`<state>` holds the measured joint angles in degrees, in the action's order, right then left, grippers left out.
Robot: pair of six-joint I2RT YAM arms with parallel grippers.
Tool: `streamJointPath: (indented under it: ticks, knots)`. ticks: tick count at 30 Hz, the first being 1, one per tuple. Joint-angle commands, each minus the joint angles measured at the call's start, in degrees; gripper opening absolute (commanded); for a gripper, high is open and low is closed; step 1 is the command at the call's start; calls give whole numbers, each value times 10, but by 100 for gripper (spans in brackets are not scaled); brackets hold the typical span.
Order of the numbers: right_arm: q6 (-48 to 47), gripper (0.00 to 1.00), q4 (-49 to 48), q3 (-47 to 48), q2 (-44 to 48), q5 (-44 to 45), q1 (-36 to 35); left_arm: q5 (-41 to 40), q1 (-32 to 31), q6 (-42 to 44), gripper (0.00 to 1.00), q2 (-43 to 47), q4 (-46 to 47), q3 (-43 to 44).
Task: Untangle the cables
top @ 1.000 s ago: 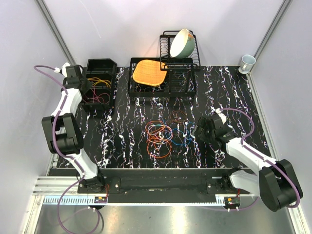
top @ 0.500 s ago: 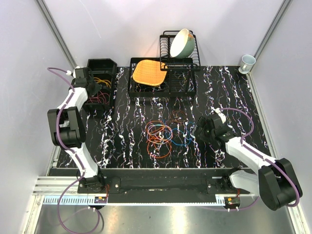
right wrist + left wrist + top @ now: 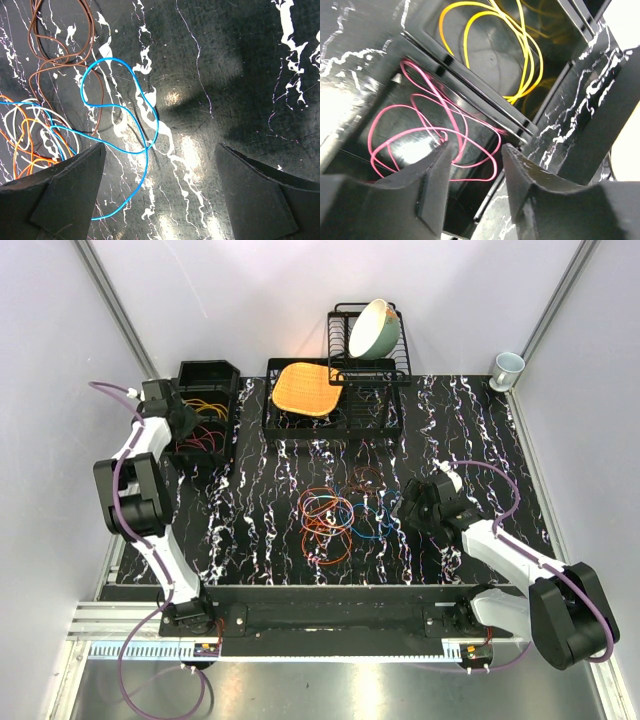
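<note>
The cables (image 3: 335,512) lie in a loose tangle of orange, red, brown and blue loops mid-table. A black divided bin (image 3: 222,375) at the back left holds a pink cable (image 3: 435,135) in one compartment and a yellow cable (image 3: 490,45) in the one beyond. My left gripper (image 3: 185,420) hangs over that bin, and in the left wrist view the left gripper (image 3: 476,175) is open above the pink cable with nothing between its fingers. My right gripper (image 3: 404,505) is just right of the tangle. In its wrist view the right gripper (image 3: 160,200) is wide open over bare table, beside a blue cable (image 3: 120,110).
At the back stands a black dish rack (image 3: 390,365) holding a pale green bowl (image 3: 374,327). An orange woven plate (image 3: 305,387) sits in a black tray (image 3: 275,425). A mug (image 3: 507,367) stands in the back right corner. Grey walls close in both sides.
The left arm swung its gripper in over the bin and its jaws have parted. The right arm and the tangle have not moved.
</note>
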<state>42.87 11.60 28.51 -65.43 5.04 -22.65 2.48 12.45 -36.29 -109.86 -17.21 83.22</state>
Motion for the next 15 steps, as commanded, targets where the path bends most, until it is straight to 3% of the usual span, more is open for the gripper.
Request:
streamJointPath:
  ticks: [1, 5, 10, 15]
  knots:
    - [-8, 95, -21, 21, 2, 0, 1, 16, -16, 5, 54, 49, -5, 26]
    - [-8, 95, -20, 21, 2, -1, 1, 7, -22, -2, 63, 95, -30, 30]
    - [-8, 95, -21, 19, 5, 0, 1, -24, -41, 6, 65, 144, -73, 27]
    - [-8, 95, -21, 18, 6, -2, 1, -88, -113, 48, 69, 205, -101, 11]
